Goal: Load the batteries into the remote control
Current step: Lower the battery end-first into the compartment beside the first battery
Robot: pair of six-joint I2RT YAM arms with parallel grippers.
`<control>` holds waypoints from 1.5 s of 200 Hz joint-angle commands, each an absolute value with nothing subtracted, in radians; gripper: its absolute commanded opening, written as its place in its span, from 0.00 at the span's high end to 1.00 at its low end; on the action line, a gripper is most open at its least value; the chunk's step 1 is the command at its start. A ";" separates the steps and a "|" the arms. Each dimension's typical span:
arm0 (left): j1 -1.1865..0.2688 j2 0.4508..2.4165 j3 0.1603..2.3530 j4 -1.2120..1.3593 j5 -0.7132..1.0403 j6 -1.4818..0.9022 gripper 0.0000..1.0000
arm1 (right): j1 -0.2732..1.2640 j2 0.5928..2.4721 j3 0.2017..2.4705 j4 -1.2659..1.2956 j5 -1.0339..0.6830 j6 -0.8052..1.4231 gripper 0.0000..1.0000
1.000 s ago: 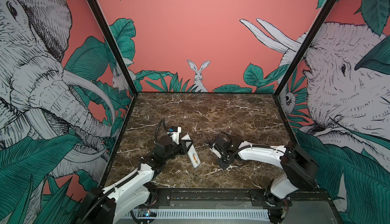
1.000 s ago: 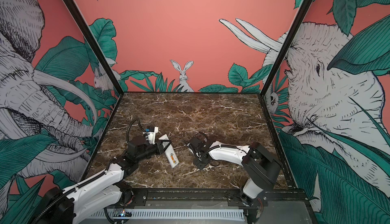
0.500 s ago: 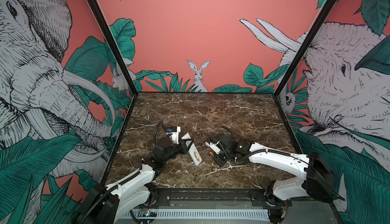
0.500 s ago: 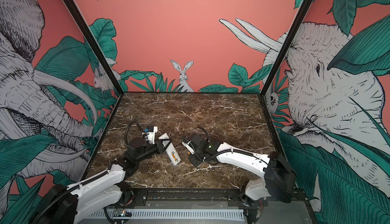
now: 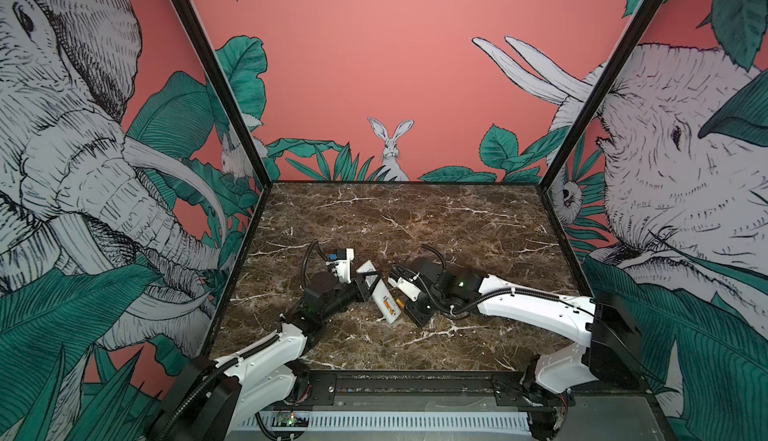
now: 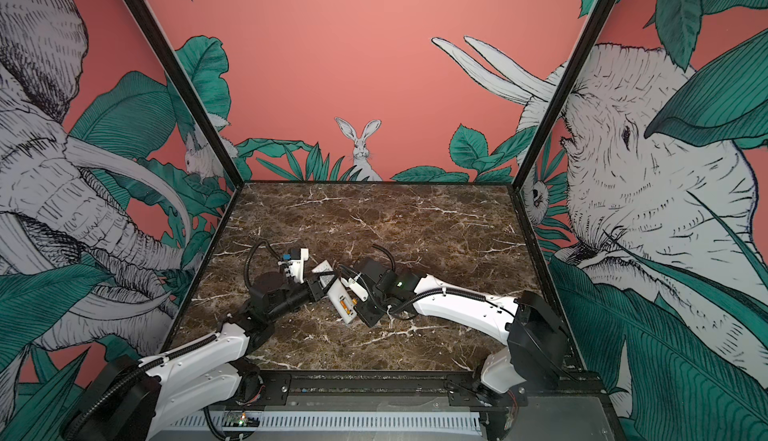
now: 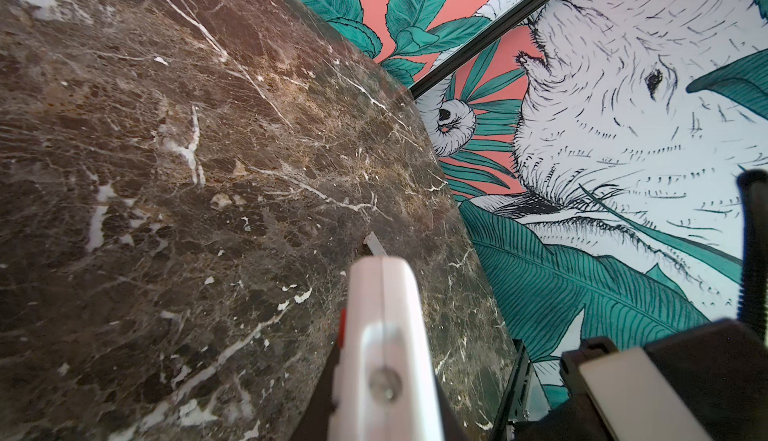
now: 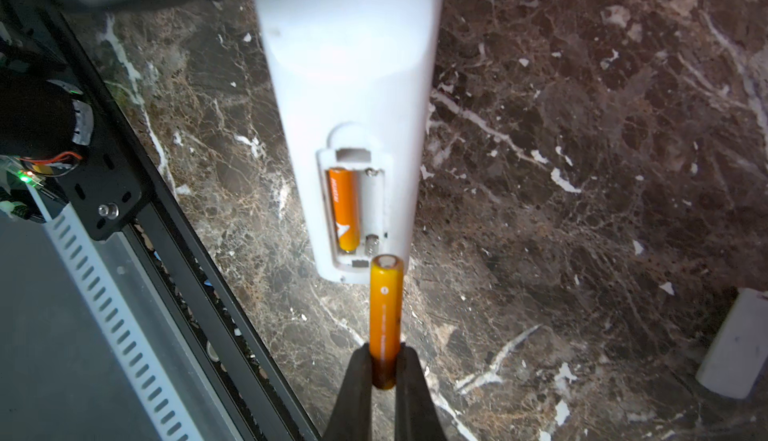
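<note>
Orange battery (image 8: 386,314) clamped in right pincer (image 8: 385,358), left pincer (image 5: 369,284) gripping remote (image 8: 345,85) — white piece (image 8: 733,343) nearby.

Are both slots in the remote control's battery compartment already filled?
No: in the right wrist view one battery lies in the remote control, and the slot beside it is empty.

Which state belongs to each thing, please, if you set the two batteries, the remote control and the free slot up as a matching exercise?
Things: 1 dot-marked battery; 2 arrow-marked battery; 3 remote control; 4 free slot.
States: A held by the left hand; B seated in the remote control; C bare, spring showing; D clamped in the right hand.
Pairs: 1-D; 2-B; 3-A; 4-C.
</note>
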State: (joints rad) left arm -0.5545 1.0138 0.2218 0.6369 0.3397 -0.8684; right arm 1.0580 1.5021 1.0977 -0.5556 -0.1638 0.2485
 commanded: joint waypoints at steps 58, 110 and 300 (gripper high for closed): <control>-0.551 1.043 0.204 0.760 0.359 -0.922 1.00 | 1.066 1.569 1.162 -0.585 -0.182 0.212 1.00; -0.551 1.045 0.197 0.772 0.362 -0.940 1.00 | 1.066 1.624 1.197 -0.623 -0.166 0.204 1.00; -0.551 1.048 0.152 0.839 0.347 -1.003 1.00 | 1.066 1.665 1.233 -0.601 -0.137 0.234 0.98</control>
State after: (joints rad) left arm -0.5537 1.0554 0.1627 0.7841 0.3489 -0.9810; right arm 1.0615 1.6505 1.2125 -0.6098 -0.1566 0.2234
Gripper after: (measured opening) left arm 0.206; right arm 0.091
